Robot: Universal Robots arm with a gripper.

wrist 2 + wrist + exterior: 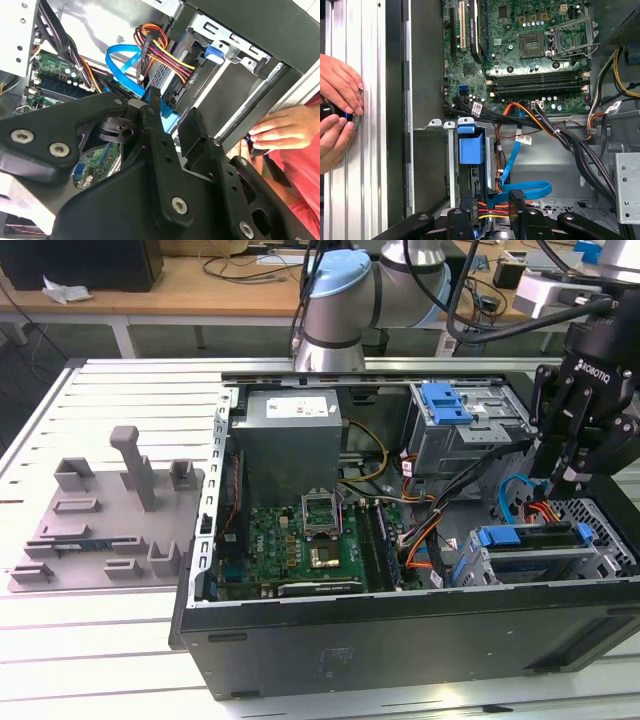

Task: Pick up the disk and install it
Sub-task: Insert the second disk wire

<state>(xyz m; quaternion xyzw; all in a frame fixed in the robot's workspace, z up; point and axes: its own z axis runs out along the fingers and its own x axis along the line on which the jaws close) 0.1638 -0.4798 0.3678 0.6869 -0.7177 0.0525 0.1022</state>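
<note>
The gripper (562,472) hovers with fingers slightly apart, holding nothing, just above the disk (535,537), which sits in the drive cage (600,558) of the computer case (400,640).

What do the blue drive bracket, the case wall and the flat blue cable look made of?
Bracket: moulded plastic by its look, uniformly blue with a soft sheen. Case wall: likely sheet metal, dull grey, with a folded edge. Flat blue cable: flexible plastic-sheathed ribbon, glossy, bending in a loop.
</note>
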